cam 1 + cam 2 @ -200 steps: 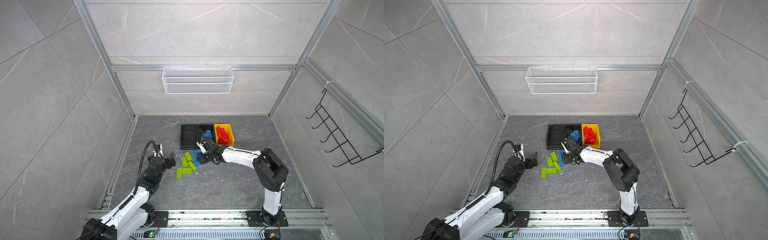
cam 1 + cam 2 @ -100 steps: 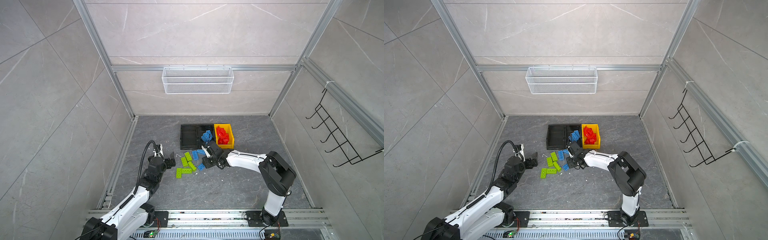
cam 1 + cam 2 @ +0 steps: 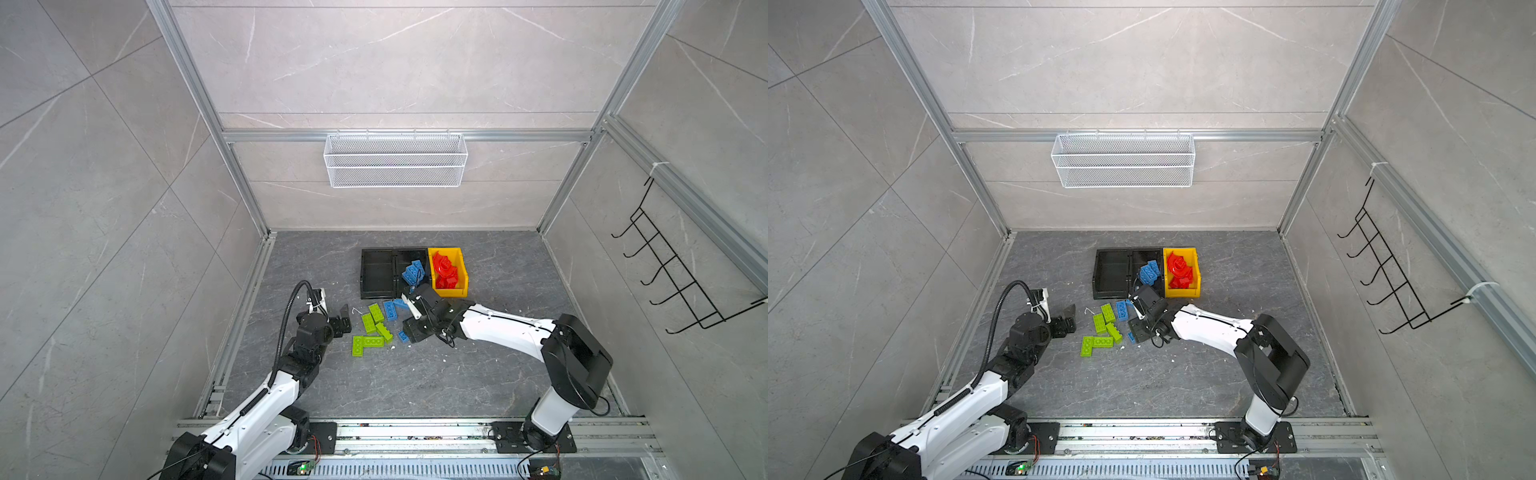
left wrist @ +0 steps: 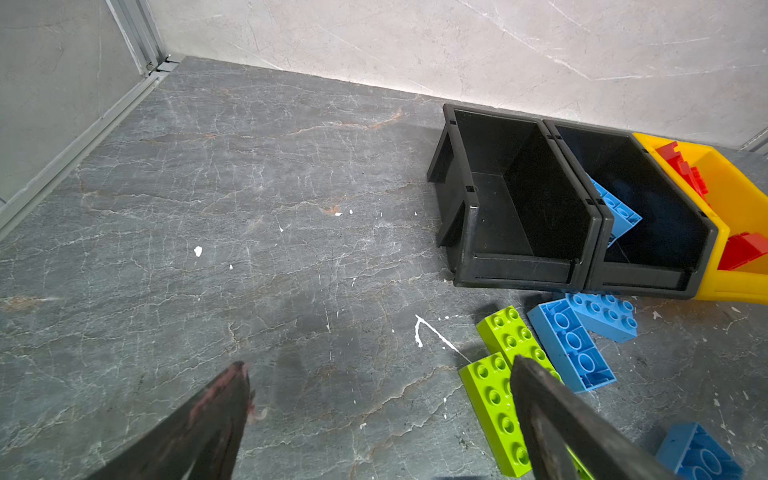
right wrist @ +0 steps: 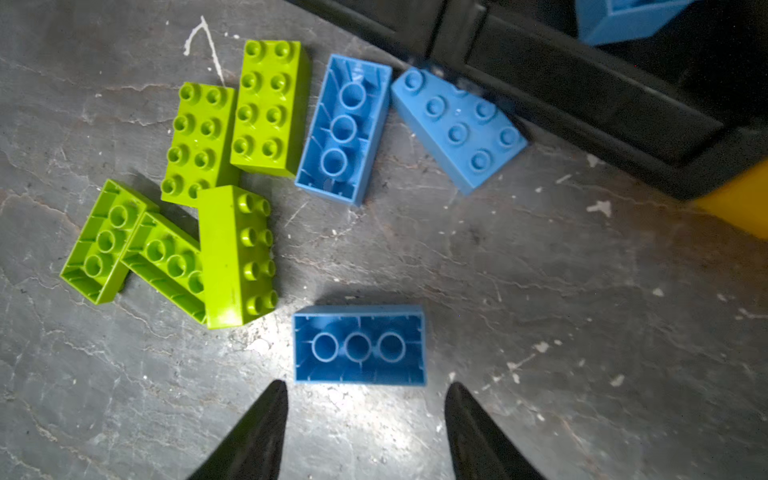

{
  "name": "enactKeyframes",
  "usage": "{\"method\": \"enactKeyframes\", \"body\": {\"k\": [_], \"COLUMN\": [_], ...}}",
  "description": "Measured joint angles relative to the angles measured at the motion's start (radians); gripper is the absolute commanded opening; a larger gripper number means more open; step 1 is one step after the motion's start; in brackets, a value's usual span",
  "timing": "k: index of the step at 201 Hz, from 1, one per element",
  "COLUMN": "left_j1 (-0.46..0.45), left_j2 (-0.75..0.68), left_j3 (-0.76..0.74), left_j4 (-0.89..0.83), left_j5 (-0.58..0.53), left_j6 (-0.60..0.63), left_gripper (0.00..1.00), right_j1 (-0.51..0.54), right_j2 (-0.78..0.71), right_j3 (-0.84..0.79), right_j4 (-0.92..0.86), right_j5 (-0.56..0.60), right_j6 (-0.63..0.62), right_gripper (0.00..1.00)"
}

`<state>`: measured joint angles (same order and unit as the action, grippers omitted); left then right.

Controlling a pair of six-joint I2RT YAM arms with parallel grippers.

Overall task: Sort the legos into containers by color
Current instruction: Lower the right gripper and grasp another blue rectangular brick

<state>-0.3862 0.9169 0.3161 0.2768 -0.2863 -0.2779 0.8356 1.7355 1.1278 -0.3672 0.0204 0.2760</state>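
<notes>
Three containers stand in a row at the back: a bare black bin, a black bin with blue legos, and a yellow bin with red legos. Several green legos and three blue legos lie loose in front of them. My right gripper is open just short of an upside-down blue lego, nothing between its fingers. My left gripper is open over bare floor, left of the green legos; one finger hides part of them.
A white wire basket hangs on the back wall and a black hook rack on the right wall. An aluminium rail runs along the floor's left edge. White flecks dot the grey stone floor.
My right gripper has drawn back from the bins' front to the loose legos, and its jaws have widened. The left arm has not moved.
</notes>
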Motion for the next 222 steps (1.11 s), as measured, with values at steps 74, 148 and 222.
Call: {"method": "enactKeyframes", "body": {"k": [74, 148, 222], "left_j1": [0.0, 0.0, 0.0], "left_j2": [0.0, 0.0, 0.0], "left_j3": [0.0, 0.0, 0.0], "left_j4": [0.008, 0.008, 0.008], "left_j5": [0.004, 0.003, 0.003], "left_j6": [0.0, 0.0, 0.0], "left_gripper": [0.99, 0.99, 0.99], "right_j1": [0.064, 0.064, 0.064], "right_j2": [0.112, 0.185, 0.208], "right_j3": [0.127, 0.162, 0.168], "right_j4": [-0.115, -0.149, -0.152], "right_j5": [0.106, 0.152, 0.165], "right_j6": [-0.023, -0.029, -0.03], "right_gripper": [0.7, 0.73, 0.67]}}
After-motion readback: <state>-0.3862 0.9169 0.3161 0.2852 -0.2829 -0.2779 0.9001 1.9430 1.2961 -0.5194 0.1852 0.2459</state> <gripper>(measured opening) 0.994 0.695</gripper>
